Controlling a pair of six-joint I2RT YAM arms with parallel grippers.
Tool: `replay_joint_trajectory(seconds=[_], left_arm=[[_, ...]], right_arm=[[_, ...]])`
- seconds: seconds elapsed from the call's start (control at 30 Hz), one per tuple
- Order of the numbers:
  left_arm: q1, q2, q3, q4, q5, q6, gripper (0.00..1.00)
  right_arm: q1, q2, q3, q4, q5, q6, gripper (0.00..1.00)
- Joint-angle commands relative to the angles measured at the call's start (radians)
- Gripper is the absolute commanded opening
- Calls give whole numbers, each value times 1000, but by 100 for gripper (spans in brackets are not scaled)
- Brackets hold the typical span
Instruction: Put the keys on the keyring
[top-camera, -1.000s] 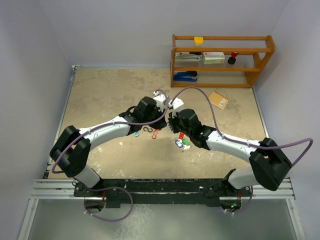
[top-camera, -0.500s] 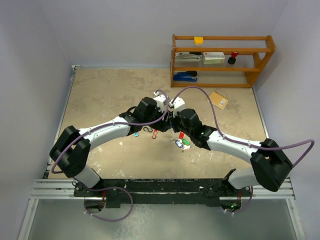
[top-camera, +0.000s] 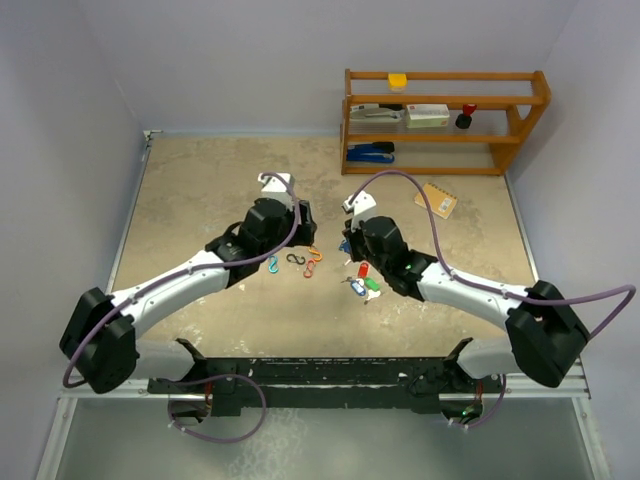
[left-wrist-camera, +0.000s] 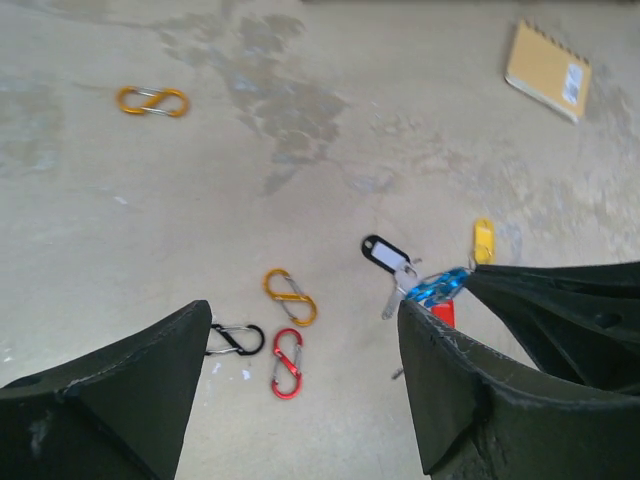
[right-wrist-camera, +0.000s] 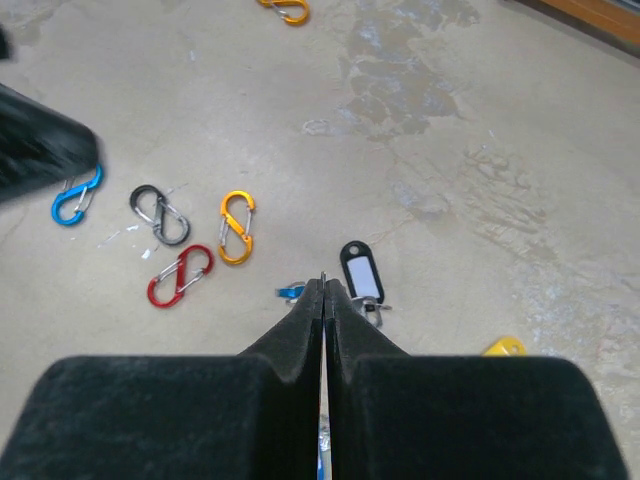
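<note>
The left gripper (left-wrist-camera: 305, 312) has its jaws spread wide with nothing between them; it hangs above the table (top-camera: 200, 180), over an orange clip (left-wrist-camera: 290, 297), a black clip (left-wrist-camera: 237, 340) and a red clip (left-wrist-camera: 287, 362); a blue clip (right-wrist-camera: 75, 200) lies beside these. The right gripper (right-wrist-camera: 323, 292) has its jaws pressed flat together; a thin sliver of metal shows at the very tip, and whether it is pinched there cannot be told. The keys (top-camera: 362, 278) lie in a small cluster on the table right at the right gripper's tip, off to the right of the left gripper and apart from it; the black-and-white tag (right-wrist-camera: 360, 270) sits just beyond the closed tip and slightly to its right; the yellow tag (left-wrist-camera: 483, 240) lies a little further right; the red tag (left-wrist-camera: 442, 313) is partly hidden, close beside the right gripper; a blue patterned piece (left-wrist-camera: 440, 285) touches that gripper's tip. A notebook (left-wrist-camera: 547, 70) lies well apart, toward the wooden shelf (top-camera: 445, 120).
</note>
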Motion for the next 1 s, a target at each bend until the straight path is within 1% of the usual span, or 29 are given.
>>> replay_joint_trajectory(seconds=[0.0, 0.07, 0.13, 0.27, 0.43, 0.67, 0.8, 0.97], left_arm=[[7, -97, -34, 43, -278, -101, 73], [7, -111, -31, 14, -347, -111, 73], [8, -122, -36, 3, -367, -109, 73], [7, -133, -54, 20, -360, -106, 73], [7, -117, -55, 31, -340, -103, 73], [7, -109, -57, 44, -327, -107, 73], [8, -103, -59, 52, -316, -108, 73], [7, -96, -54, 52, -311, -105, 73]], right_arm=[[-44, -33, 19, -13, 70, 29, 0], [-115, -31, 29, -49, 42, 62, 0], [-178, -40, 17, -49, 13, 79, 0], [-278, -42, 3, -57, 15, 84, 0], [-364, -5, 47, -64, 22, 85, 0], [-450, 158, 165, -14, -20, 71, 0], [-480, 262, 232, 48, -59, 92, 0], [-490, 363, 320, 54, -79, 82, 0]])
